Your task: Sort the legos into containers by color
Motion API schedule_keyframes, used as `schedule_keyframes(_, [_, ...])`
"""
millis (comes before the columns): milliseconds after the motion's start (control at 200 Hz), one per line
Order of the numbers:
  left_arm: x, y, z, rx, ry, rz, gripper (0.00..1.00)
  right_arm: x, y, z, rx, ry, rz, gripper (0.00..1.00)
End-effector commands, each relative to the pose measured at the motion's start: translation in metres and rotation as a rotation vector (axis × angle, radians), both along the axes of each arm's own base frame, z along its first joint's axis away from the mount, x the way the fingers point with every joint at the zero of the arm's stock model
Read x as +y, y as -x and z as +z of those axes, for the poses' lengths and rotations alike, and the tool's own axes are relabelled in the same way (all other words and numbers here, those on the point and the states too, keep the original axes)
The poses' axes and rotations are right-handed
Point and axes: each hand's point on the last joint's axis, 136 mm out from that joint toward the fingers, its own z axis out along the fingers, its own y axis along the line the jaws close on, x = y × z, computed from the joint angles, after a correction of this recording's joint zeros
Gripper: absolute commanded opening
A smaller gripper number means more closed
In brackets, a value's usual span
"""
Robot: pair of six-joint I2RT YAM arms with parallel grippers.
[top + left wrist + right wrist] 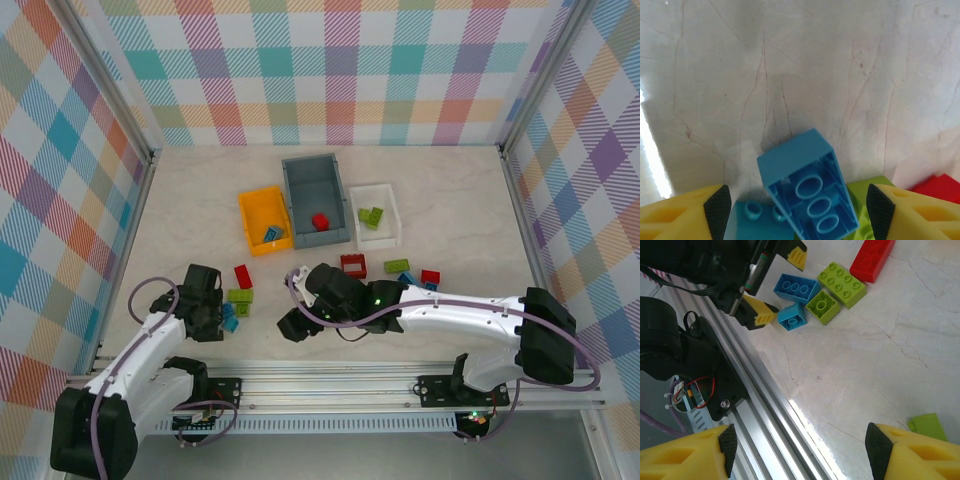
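Three containers stand mid-table: an orange-yellow bin (258, 208) with blue legos, a grey-blue bin (312, 176) with one red brick (320, 221), and a white bin (385, 192) with green legos. My left gripper (222, 318) (799, 215) is open, its pads either side of a blue brick (807, 182) that lies tipped on its side, not touching it. A smaller blue brick (756, 216) lies beside it. My right gripper (292, 324) (800, 450) is open over bare table by the front rail, with nothing between its fingers.
Loose bricks near the left gripper: green (240, 296) (841, 284), red (243, 276) (872, 259). Further right lie a red frame piece (352, 265), a green brick (397, 266), a blue one (407, 279) and a red one (430, 277). The metal rail (765, 410) borders the front edge.
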Motion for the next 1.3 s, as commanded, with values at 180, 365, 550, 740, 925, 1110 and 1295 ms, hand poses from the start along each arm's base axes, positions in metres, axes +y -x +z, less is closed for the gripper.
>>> schedule_keyframes(180, [0.006, -0.022, -0.012, -0.018, 0.022, 0.046, 0.48, 0.003, 0.005, 0.006, 0.009, -0.021, 0.004, 0.69])
schedule_keyframes(365, [0.015, -0.019, -0.001, -0.038, -0.028, 0.041, 0.29, -0.002, 0.002, 0.007, 0.003, -0.021, -0.019, 0.67])
schedule_keyframes(550, [0.020, -0.054, 0.063, -0.228, -0.138, -0.113, 0.23, -0.019, -0.017, 0.029, -0.084, -0.027, -0.123, 0.65])
schedule_keyframes(740, [-0.024, -0.115, 0.125, -0.289, -0.226, -0.540, 0.23, -0.051, -0.063, 0.049, -0.088, -0.087, -0.374, 0.64])
schedule_keyframes(925, [-0.075, -0.170, 0.153, -0.269, -0.363, -0.867, 0.23, -0.062, -0.098, 0.067, -0.065, -0.144, -0.507, 0.64])
schedule_keyframes(1110, [-0.089, -0.215, 0.141, -0.143, -0.477, -1.002, 0.25, -0.071, -0.117, 0.081, -0.050, -0.167, -0.580, 0.64])
schedule_keyframes(1295, [-0.091, -0.247, 0.115, -0.049, -0.536, -1.058, 0.27, -0.083, -0.119, 0.078, -0.045, -0.157, -0.604, 0.65])
